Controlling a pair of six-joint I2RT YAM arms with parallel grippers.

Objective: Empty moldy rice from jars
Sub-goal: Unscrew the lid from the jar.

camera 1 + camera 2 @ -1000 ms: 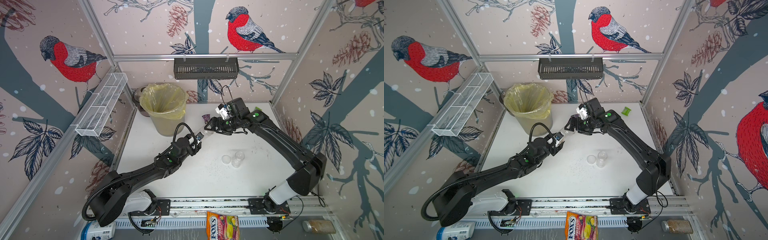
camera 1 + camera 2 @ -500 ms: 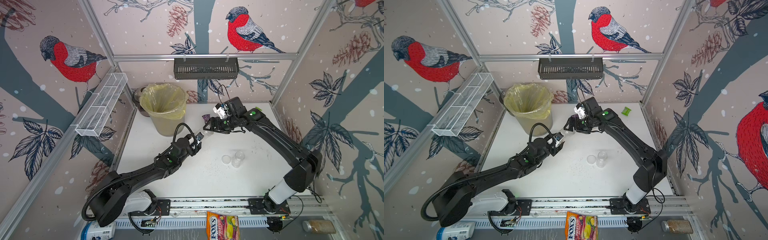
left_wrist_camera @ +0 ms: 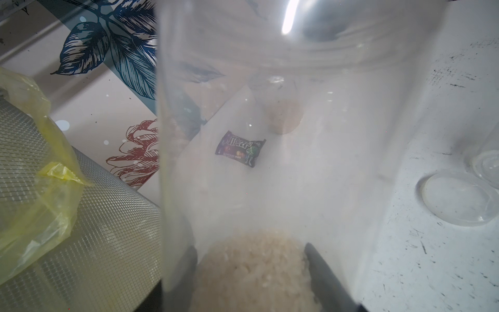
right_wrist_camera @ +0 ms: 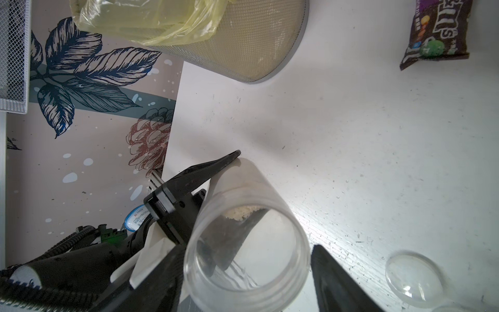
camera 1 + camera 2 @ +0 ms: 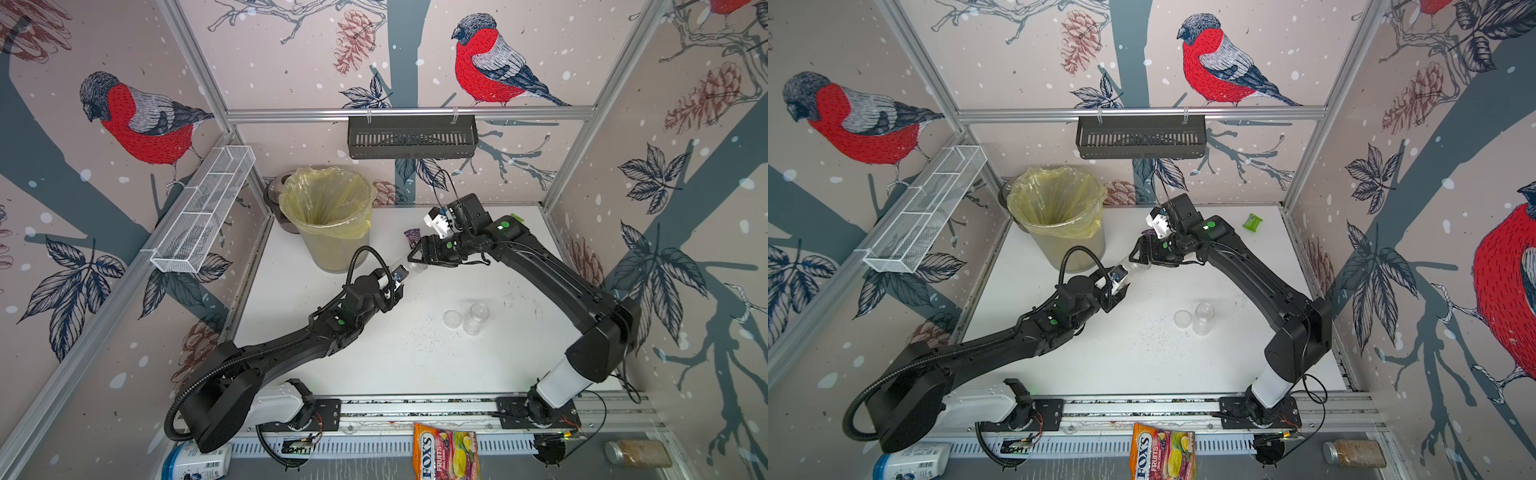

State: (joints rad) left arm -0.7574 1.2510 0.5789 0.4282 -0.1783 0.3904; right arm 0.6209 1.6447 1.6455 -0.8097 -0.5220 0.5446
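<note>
In both top views: my left claw (image 5: 398,277) clamped on a slim clear jar (image 5: 415,267), held tilted over the worktop (image 5: 395,365) near the bagged bin (image 5: 336,253), its free end at my right claw (image 5: 417,257). Left wrist: rice (image 3: 253,270) heaped at the jar's gripped end, between my fingers (image 3: 321,267). Right wrist: the jar's free end sits between my right claw's fingers (image 4: 340,286), which stand apart, a gap showing on one side; a loose clear lid (image 4: 414,278) lies on the worktop nearby.

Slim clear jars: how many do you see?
2. One jar, holding rice, is in the left gripper near the bin; the other jar stands on the table beside a loose lid. Others may be hidden.
</note>
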